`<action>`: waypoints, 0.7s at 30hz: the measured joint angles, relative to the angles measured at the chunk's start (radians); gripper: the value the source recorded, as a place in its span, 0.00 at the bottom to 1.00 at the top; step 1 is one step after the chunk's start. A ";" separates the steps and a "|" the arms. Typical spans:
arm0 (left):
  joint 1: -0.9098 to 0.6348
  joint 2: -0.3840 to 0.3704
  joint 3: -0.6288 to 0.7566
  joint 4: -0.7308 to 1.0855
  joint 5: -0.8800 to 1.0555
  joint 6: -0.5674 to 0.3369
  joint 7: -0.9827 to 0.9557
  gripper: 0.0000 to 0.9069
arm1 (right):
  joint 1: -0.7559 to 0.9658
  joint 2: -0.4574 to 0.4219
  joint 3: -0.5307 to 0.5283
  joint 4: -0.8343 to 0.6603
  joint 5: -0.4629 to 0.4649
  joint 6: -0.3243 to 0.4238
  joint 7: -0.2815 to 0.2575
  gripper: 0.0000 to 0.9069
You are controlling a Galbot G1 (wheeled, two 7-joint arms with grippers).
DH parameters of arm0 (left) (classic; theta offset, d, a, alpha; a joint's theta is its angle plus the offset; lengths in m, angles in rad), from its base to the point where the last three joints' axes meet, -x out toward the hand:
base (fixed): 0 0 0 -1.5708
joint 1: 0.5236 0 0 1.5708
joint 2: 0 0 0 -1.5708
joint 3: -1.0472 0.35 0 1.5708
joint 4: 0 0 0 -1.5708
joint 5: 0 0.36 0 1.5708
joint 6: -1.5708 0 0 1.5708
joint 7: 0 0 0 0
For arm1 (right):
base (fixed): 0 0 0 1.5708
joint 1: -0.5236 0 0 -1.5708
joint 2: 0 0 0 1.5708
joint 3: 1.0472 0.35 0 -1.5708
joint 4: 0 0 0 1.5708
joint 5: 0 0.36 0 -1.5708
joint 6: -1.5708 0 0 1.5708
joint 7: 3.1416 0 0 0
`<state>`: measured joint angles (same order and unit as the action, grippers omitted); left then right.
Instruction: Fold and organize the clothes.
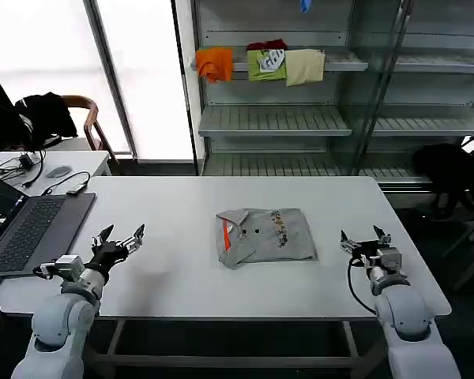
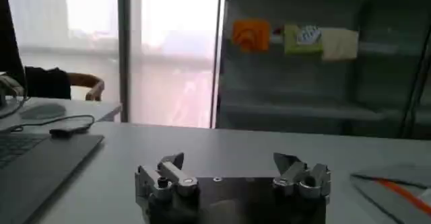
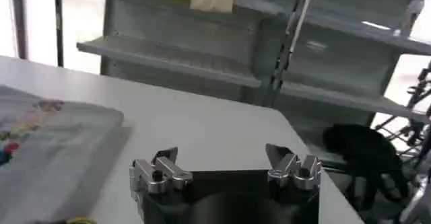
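The clothes (image 1: 265, 235) lie in a folded light grey stack at the middle of the white table (image 1: 182, 205). A collar with orange trim shows at the stack's left end and a multicoloured print near its middle. In the right wrist view the clothes (image 3: 47, 144) show as grey cloth with the print, and in the left wrist view their edge (image 2: 394, 185) shows with the orange trim. My left gripper (image 1: 122, 235) is open above the table, well left of the stack. My right gripper (image 1: 362, 236) is held open above the table to the stack's right. Both hold nothing.
An open laptop (image 1: 28, 229) and cables lie at the table's left end. Behind stands a metal shelf (image 1: 276, 118) with orange, green and cream garments (image 1: 261, 63). A chair with a black garment (image 1: 43, 114) stands at far left. A dark object (image 1: 450, 170) sits right.
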<state>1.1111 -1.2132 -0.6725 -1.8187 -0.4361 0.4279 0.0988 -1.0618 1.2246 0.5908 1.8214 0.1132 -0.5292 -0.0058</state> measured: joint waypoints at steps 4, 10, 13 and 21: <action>0.007 -0.006 0.006 -0.010 -0.006 -0.006 0.000 1.00 | -0.022 -0.028 0.032 0.001 0.008 0.015 -0.012 1.00; 0.014 -0.014 0.011 -0.018 -0.015 -0.024 0.009 1.00 | -0.035 -0.053 0.064 -0.007 0.032 0.042 -0.032 1.00; 0.015 -0.020 0.012 -0.023 -0.020 -0.040 0.008 1.00 | -0.039 -0.059 0.070 -0.016 0.042 0.059 -0.037 1.00; 0.021 -0.042 0.023 -0.030 -0.024 -0.072 0.000 1.00 | -0.036 -0.074 0.078 -0.032 0.062 0.094 -0.047 1.00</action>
<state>1.1321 -1.2549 -0.6492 -1.8489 -0.4597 0.3563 0.0986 -1.0978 1.1505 0.6692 1.7890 0.1748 -0.4356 -0.0524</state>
